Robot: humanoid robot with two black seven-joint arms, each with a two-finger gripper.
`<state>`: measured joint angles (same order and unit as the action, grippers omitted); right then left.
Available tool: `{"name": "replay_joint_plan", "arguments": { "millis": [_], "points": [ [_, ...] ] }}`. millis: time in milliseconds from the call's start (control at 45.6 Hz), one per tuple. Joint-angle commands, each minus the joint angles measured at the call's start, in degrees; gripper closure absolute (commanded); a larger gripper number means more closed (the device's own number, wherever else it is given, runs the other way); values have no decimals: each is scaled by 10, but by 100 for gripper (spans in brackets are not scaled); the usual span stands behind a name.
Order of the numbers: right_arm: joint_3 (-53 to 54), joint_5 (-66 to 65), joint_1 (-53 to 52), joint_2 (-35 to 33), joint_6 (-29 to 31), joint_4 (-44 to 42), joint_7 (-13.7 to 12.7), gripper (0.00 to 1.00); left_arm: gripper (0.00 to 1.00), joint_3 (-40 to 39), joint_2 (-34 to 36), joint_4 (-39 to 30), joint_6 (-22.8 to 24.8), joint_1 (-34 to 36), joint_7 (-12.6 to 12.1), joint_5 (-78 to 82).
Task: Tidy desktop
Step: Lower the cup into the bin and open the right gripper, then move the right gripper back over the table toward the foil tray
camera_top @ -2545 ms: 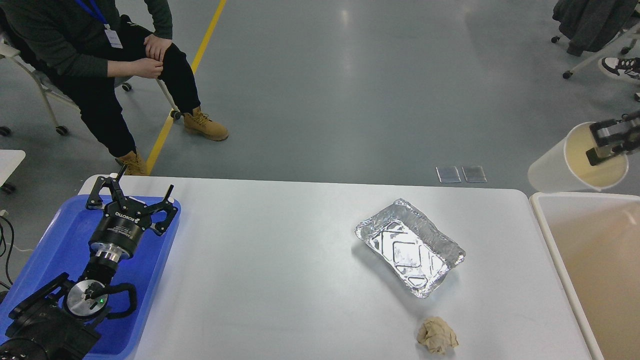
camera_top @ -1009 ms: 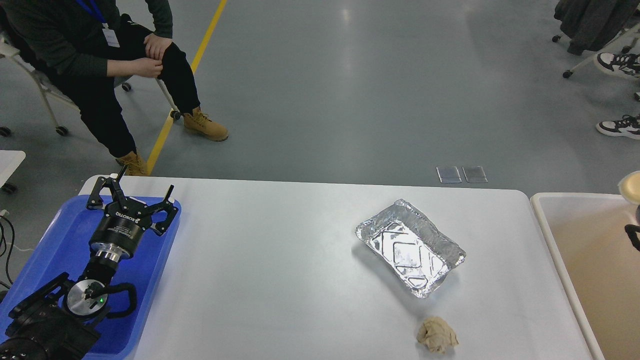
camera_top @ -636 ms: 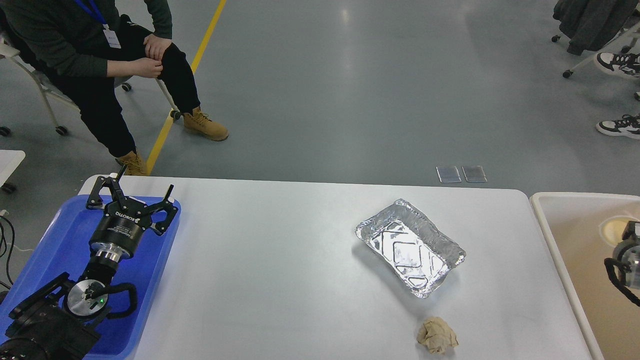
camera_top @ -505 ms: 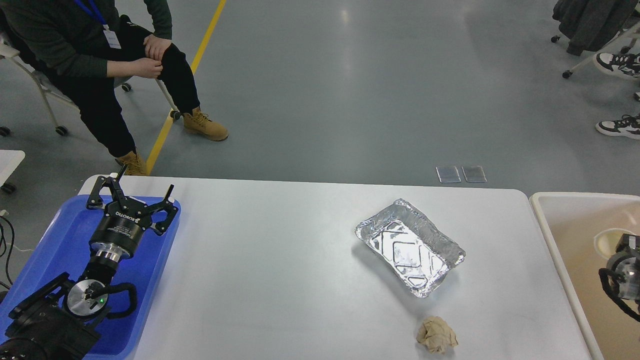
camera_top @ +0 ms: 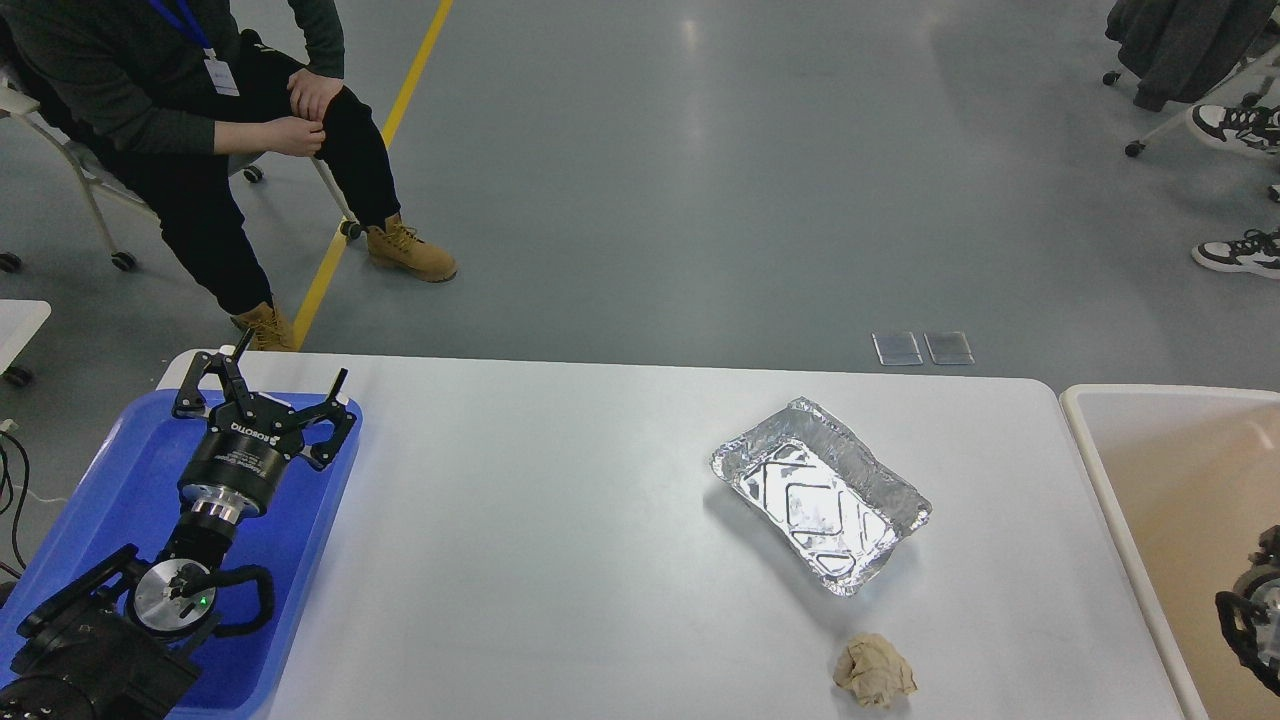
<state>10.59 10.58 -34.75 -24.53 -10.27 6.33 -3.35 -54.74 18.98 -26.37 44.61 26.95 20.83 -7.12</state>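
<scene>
Cut off at the picture's edges

The right arm [camera_top: 1255, 620] shows only as a dark piece at the right edge, over the bin [camera_top: 1085, 440], its gripper out of sight. The tabletop [camera_top: 560, 540] runs off the bottom edge, and the left arm [camera_top: 190, 540] covers part of the blue tray [camera_top: 120, 470].

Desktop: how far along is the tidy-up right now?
Partly done at best. The desktop still carries a foil tray and a crumpled paper ball near the front edge. Nothing is in hand: the left tool hovers open and empty over the blue tray. Only a bit of the right arm shows over the beige bin. Both items remain to clear.
</scene>
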Motion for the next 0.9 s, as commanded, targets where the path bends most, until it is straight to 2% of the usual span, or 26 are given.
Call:
{"name": "replay_joint_plan", "arguments": {
  "millis": [0, 307, 527, 724, 878],
  "points": [
    [2, -7, 2, -4, 6, 6, -1, 0, 1, 1, 0, 0, 0, 0, 0, 0],
    [-14, -56, -75, -46, 28, 49, -5, 0, 1, 1, 0, 0, 0, 0, 0, 0],
    [-69, -147, -178, -141, 27, 186, -5, 0, 1, 1, 0, 0, 0, 0, 0, 0],
    [-177, -169, -302, -205, 22, 325, -7, 0, 1, 1, 0, 0, 0, 1, -1, 0],
    [-319, -160, -413, -212, 21, 374, -7, 0, 1, 1, 0, 0, 0, 1, -1, 0]
  ]
}}
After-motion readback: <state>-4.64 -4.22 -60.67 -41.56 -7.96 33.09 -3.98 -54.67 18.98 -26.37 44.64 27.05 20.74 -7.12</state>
